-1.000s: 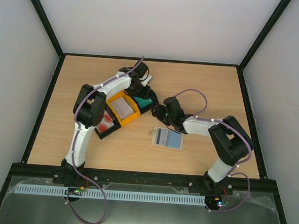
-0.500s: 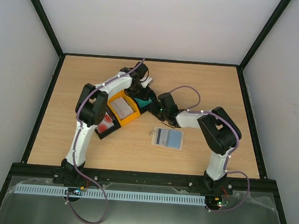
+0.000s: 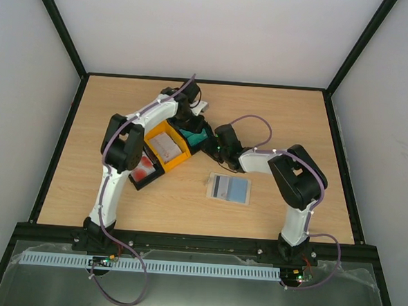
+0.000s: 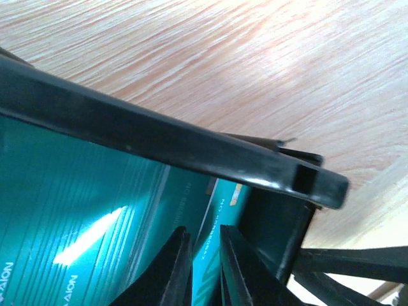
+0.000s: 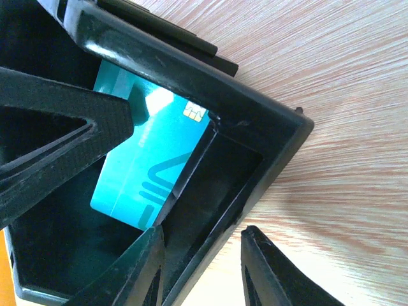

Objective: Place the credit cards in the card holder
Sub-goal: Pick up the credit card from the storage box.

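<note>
— Which step is the robot on?

— The pick-up. The left gripper (image 4: 204, 239) is down inside the black plastic tray (image 5: 166, 67) near the middle of the wooden table (image 3: 289, 123). Its fingers stand nearly together, with the edge of a thin teal credit card (image 5: 150, 169) between them. It looks clenched on that card, though the wrist view is too close to be sure of contact. Seen from the other wrist, the card stands tilted, one end raised off the tray floor.

— And the right gripper (image 5: 204, 233)?

— It straddles the tray's corner wall with its jaws apart. A sliver of table shows between the wall and one finger (so it is released rather than gripping). It is probably there to steady the tray.

— Where does the card have to go?

— To the flat beige folding card holder (image 3: 229, 188). It lies open, blue-grey inside up, on the table nearer the arms and well apart from the tray. For this card, the insertion is not yet begun.

— What does the next move call for?

— A firm pinch, then a lift that clears the tray wall without dragging the tray along. After that comes a carry to the holder, with the card's edge lined up to a slot. The holder may slide, so the right arm might need to pin it.
</note>
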{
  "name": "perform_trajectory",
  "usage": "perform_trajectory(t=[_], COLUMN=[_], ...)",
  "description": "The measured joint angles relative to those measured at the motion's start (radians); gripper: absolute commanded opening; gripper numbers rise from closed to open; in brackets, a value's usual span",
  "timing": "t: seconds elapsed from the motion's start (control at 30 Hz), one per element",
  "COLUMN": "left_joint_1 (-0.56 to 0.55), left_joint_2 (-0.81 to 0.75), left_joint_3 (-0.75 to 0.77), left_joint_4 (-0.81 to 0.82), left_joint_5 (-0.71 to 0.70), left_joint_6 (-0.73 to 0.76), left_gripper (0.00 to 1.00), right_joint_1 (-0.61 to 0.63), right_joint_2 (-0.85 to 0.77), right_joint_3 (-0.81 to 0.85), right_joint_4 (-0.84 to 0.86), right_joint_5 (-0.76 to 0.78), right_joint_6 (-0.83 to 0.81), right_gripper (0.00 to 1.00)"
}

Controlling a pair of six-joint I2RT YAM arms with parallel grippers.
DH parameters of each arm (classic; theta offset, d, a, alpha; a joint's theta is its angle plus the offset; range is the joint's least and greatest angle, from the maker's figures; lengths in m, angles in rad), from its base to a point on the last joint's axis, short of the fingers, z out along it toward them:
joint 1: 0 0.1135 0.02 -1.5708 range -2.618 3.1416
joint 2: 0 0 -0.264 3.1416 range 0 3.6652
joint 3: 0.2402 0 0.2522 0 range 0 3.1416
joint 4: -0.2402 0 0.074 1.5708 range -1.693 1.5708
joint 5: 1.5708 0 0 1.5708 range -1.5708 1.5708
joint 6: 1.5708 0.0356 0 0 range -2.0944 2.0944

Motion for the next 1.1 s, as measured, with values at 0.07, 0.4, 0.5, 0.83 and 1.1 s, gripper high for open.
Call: perform_trajectory(t=[0.07,0.4,0.5,0.83,1.1], left_joint_1=[-0.002,-0.053,-0.066,-0.073,-0.072], left_joint_2=[-0.008,-0.042,-0.042,-0.051,-0.069], left_joint_3=[0.000,-0.001,-0.002,-0.049,-0.052], left_joint_4=[-0.006,-0.041,-0.048,-0.045,-0.037], left_joint_5=[0.009,0.018,0.017,-0.018,-0.022], left_joint_6=[-0.001,-0.017,-0.022,-0.036,-0.036], left_gripper=[0.15,0.14,0.16,0.35,0.53], right_joint_1=[0.000,-0.010,-0.020,-0.031,-0.032], right_joint_2=[0.000,-0.033,-0.062,-0.143,-0.178], right_joint_3=[0.000,-0.054,-0.090,-0.162,-0.186], right_joint_4=[0.001,-0.016,-0.029,-0.039,-0.039], right_joint_5=[0.000,0.047,0.065,0.085,0.085], right_joint_6=[0.000,-0.004,-0.003,-0.003,-0.002], right_gripper=[0.34,0.33,0.33,0.34,0.35])
